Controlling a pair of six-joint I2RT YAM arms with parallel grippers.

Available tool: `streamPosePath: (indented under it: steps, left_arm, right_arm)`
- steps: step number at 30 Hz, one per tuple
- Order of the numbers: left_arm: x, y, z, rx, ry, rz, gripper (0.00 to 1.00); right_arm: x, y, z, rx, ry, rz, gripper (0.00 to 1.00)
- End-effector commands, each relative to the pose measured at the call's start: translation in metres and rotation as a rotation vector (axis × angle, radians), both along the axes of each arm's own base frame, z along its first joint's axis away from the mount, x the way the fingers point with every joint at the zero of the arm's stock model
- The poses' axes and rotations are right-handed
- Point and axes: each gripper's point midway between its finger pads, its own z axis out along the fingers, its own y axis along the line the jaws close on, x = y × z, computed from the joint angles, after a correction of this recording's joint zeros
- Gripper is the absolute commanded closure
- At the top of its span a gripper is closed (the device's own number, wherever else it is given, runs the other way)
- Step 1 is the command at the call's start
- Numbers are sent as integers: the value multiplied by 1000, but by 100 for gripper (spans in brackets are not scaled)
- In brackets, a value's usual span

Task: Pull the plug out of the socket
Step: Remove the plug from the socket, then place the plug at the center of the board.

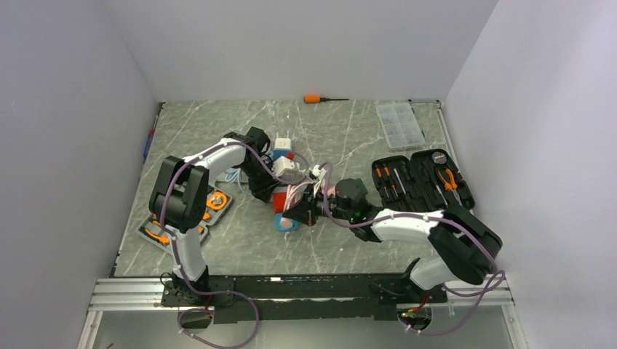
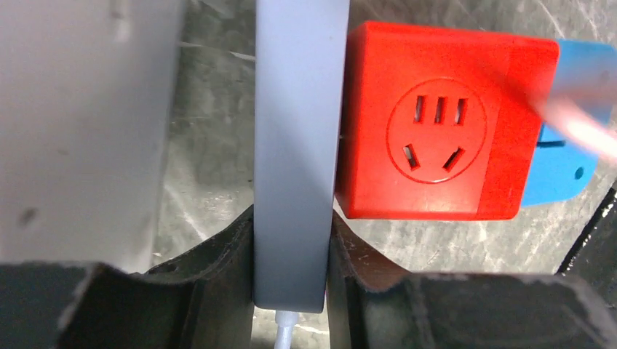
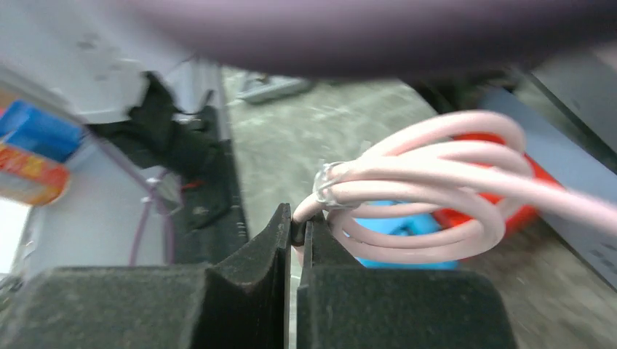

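Now left jaws clamped on socket (image 2: 295, 145), probably its edge; right jaws pinched on pink cord (image 3: 407, 190).

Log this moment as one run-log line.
left gripper: clamps blue-grey power strip | right gripper: pinches coiled pink cord | red cube adapter beside strip

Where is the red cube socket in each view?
Top external: red cube socket at the table's centre, between the two wrists.
Left wrist: upper right, beside the grey slab.
Right wrist: right of centre, mostly behind the coiled pink cable.
Shared landmark: that pink cable, beside the cube in every view.
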Motion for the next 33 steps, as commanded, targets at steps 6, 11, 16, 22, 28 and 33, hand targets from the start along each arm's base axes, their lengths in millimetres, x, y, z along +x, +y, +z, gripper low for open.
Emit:
streamPosePath:
  steps: [6,11,16,22,28,33]
  left_arm:
    - [29,-32,25,-166,-85,45,100]
    - [12,-22,22,-135,-66,-37,100]
    - [-15,-15,27,-145,-19,-126,100]
    - [-60,6,32,-136,44,-277,100]
    - [-80,12,40,-154,65,-321,100]
    - [-84,12,46,-162,57,-315,100]
  right_arm:
    - [-49,15,51,138,-114,247,100]
    - [-2,-17,34,58,-110,95,100]
    - [56,-54,20,-28,-73,-165,100]
    - [78,-93,-22,-226,10,-351,100]
    - [106,-153,-62,-524,41,-651,100]
    - [141,-171,-58,-679,22,-801,100]
